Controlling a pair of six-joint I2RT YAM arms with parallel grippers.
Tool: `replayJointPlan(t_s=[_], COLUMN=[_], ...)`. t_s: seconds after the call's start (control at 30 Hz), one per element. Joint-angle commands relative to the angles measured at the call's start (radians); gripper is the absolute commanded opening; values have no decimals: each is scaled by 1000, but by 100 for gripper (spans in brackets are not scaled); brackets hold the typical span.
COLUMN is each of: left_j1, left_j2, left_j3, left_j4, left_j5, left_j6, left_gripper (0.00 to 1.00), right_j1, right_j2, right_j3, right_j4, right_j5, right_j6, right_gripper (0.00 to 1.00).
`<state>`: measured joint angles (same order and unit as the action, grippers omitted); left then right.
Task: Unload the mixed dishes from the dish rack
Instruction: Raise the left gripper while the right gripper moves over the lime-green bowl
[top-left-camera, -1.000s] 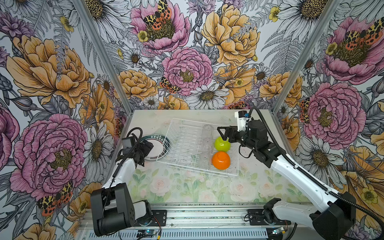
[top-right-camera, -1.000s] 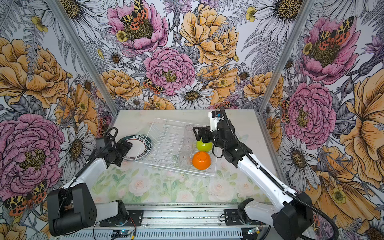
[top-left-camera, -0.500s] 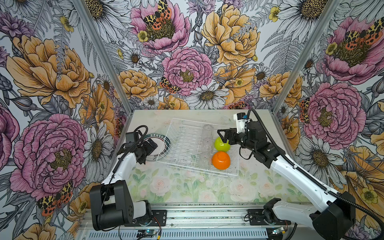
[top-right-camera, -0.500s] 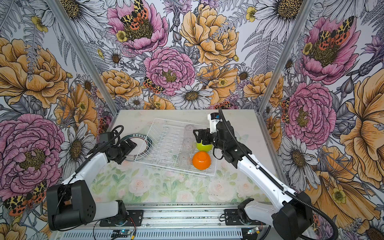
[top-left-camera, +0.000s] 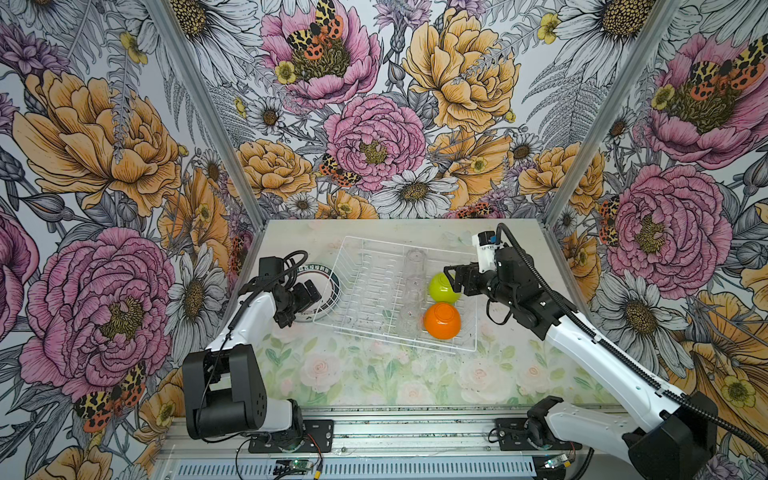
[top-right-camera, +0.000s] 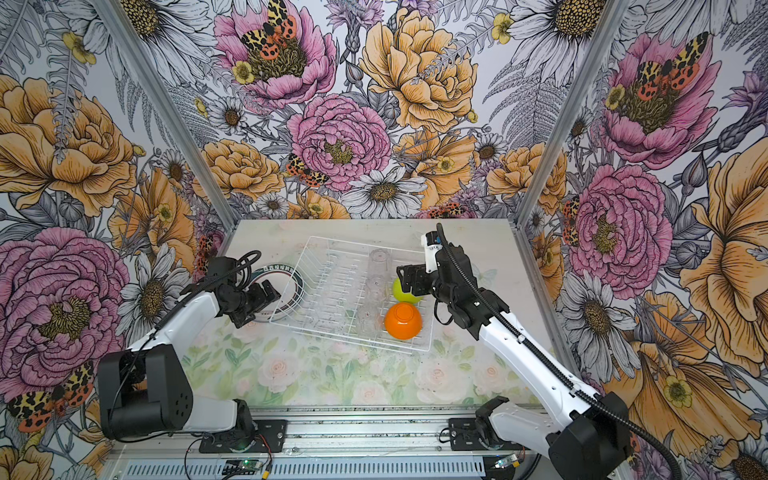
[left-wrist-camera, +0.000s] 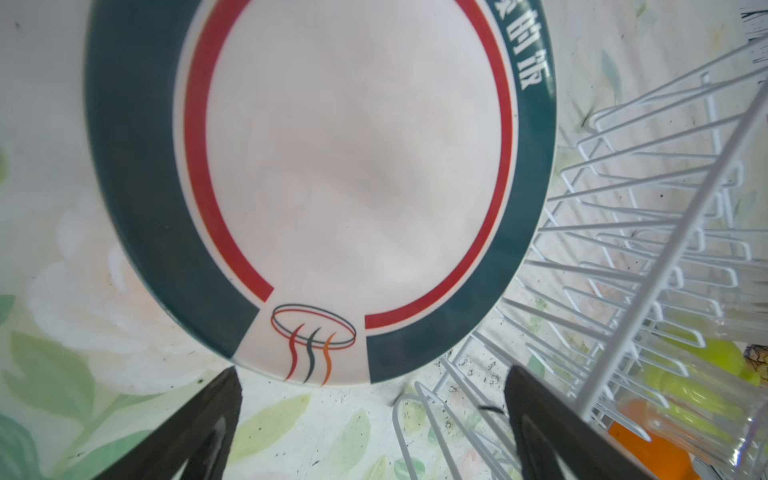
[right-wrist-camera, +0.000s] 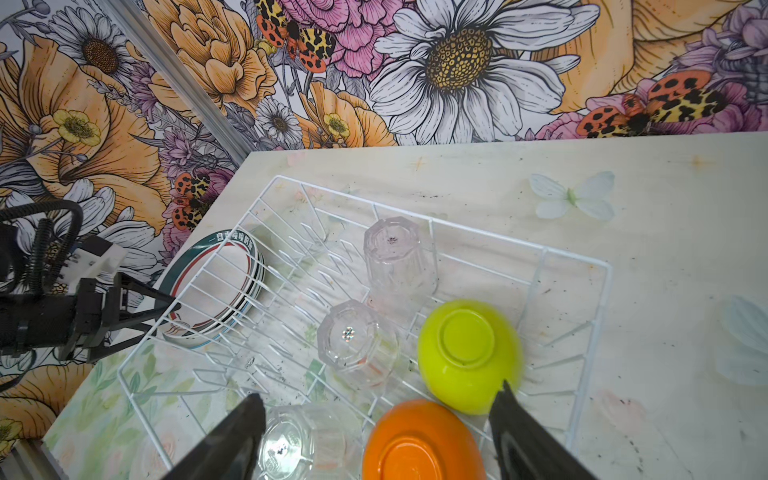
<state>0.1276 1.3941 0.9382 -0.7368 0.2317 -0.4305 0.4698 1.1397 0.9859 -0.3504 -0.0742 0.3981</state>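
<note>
A: We see a white plate (left-wrist-camera: 353, 174) — teal rim, red ring inside.
B: We also see the white wire rack (top-left-camera: 365, 286), clear tumblers (right-wrist-camera: 399, 253), a lime-green bowl (top-left-camera: 443, 287) — orange bowl (top-left-camera: 442, 320) at its six o'clock.

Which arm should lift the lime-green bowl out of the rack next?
Right: the right gripper is open beside the lime-green bowl; the left gripper is by the plates outside the dish rack.

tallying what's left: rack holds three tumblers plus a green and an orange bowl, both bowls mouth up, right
Not quite: both bowls are upside down. The right wrist view shows the base rings of the green bowl and the orange bowl facing up. The rest holds: three tumblers are in the rack with them.
</note>
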Motion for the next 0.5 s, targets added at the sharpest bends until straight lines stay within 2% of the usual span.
replayJointPlan(t_s=[0.0,0.2,0.37,0.47], left_j1=[-17,-19,-24,-58], left_j2=[-40,-94,-167,-229], left_j3=[33,38,46,66], left_j4=[-73,-110,-109,-107], left_j5=[-34,-93,-78,-87], left_j6=[52,68,39,6], left_gripper=[99,99,99,99], right_j1=[-8,-13,-29,-43], right_j2=[-11,9,23,39], right_j3=[14,22,23,17], right_j4=[-37,-69,-113,-139], right_j5=[45,74,133,171], right_j6=[-39,-60,-62,-57], right_gripper=[86,86,86,86])
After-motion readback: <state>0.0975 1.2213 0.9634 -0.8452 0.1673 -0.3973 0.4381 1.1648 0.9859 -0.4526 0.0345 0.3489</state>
